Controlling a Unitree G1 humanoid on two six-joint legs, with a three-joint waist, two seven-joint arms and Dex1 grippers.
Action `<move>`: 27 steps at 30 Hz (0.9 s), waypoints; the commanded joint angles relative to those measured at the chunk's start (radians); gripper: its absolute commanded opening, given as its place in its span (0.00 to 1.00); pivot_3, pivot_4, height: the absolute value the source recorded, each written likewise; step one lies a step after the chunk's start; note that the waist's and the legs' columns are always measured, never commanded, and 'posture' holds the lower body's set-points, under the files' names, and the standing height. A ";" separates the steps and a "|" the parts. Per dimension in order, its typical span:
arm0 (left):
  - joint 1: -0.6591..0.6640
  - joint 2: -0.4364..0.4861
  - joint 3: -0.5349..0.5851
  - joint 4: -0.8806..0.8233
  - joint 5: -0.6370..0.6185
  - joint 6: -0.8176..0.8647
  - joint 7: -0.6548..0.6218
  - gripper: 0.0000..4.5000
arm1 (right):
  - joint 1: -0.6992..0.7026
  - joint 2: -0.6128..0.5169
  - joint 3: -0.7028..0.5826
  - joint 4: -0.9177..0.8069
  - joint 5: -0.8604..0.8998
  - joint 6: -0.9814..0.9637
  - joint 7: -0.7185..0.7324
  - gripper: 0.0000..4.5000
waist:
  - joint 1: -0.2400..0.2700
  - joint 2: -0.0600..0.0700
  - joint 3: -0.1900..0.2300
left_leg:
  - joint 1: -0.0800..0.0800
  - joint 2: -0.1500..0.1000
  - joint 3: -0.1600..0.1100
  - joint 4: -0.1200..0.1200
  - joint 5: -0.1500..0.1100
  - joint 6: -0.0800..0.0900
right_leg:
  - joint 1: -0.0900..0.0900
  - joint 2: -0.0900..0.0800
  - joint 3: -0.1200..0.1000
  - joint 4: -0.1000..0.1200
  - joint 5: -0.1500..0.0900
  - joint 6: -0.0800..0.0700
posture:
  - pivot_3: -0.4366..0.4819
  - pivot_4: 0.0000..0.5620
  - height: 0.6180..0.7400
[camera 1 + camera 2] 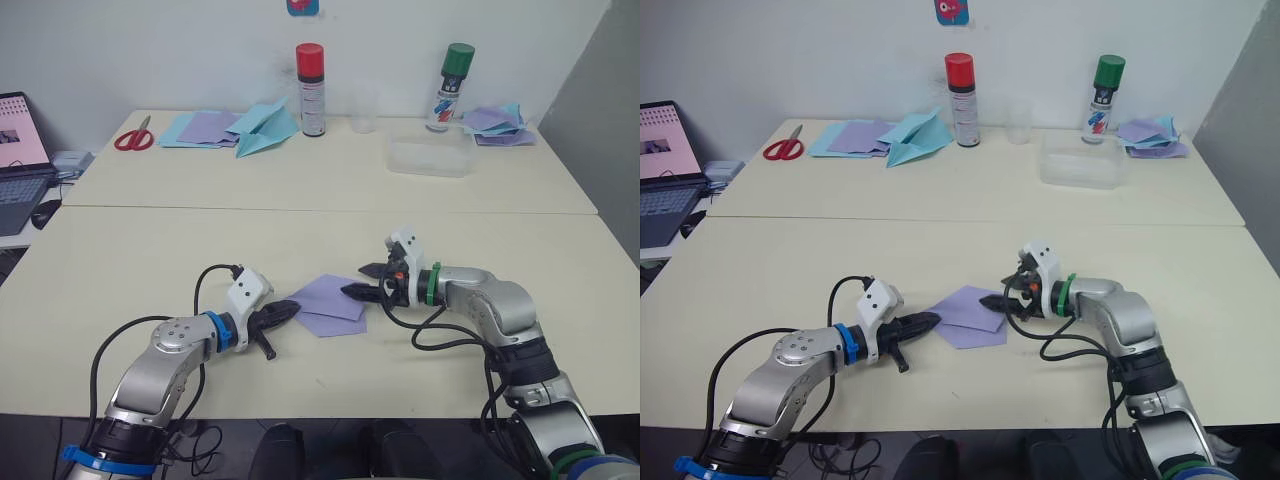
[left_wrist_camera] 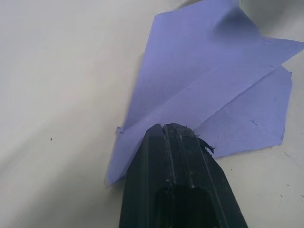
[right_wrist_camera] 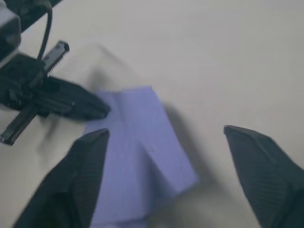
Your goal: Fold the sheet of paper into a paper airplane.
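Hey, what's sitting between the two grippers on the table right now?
The sheet of paper, partly folded, lies between the shut left gripper and the open right gripper, seen from the head views.

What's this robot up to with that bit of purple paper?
It is folding a sheet of paper into a paper airplane on the near table. The sheet already lies partly folded, with creased flaps. The left gripper, fingers shut, presses on one edge, while the right gripper is at the opposite edge with its fingers open. A finished light-blue airplane lies on the far table.
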State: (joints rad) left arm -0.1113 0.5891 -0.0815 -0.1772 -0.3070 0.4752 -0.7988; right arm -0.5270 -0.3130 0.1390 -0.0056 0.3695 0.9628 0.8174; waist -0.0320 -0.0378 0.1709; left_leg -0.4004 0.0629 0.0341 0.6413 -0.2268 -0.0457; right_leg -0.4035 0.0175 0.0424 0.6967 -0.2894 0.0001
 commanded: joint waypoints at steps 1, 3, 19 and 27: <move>0.026 0.005 -0.039 0.024 0.018 0.026 -0.014 0.00 | -0.002 0.028 -0.030 0.000 0.048 0.053 -0.033 0.99 | 0.000 0.000 0.000 | 0.000 0.000 0.000 0.000 0.000 0.000 | 0.000 0.000 0.000 0.000 0.000 0.000 | 0.48 0.27 1.00; 0.028 0.006 -0.039 0.022 0.017 0.027 -0.015 0.00 | -0.012 0.064 -0.041 0.020 0.063 0.057 -0.051 0.99 | 0.000 0.000 0.000 | 0.000 0.000 0.001 0.000 0.000 0.000 | 0.000 0.000 0.001 0.000 0.000 0.000 | 0.48 0.27 1.00; 0.038 0.011 -0.037 0.002 0.015 0.039 -0.010 0.00 | -0.110 0.214 0.021 0.256 0.026 -0.145 -0.032 0.79 | -0.001 0.000 0.000 | 0.000 0.000 0.000 0.000 0.000 0.000 | -0.001 0.000 0.000 -0.001 0.000 0.000 | 0.48 0.27 1.00; 0.059 0.009 -0.038 -0.016 0.015 0.044 -0.005 0.00 | -0.069 0.195 0.100 0.180 -0.029 -0.283 -0.010 0.19 | -0.001 0.000 0.000 | -0.001 0.000 0.001 -0.001 0.000 0.000 | -0.001 0.000 0.000 -0.002 0.000 0.000 | 0.48 0.27 1.00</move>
State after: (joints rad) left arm -0.0813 0.5904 -0.0818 -0.2069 -0.3073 0.4813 -0.7980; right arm -0.5977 -0.1221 0.2230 0.2297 0.3524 0.7334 0.7952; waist -0.0328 -0.0375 0.1711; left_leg -0.4012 0.0628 0.0347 0.6397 -0.2268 -0.0456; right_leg -0.4042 0.0175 0.0429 0.6943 -0.2895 0.0003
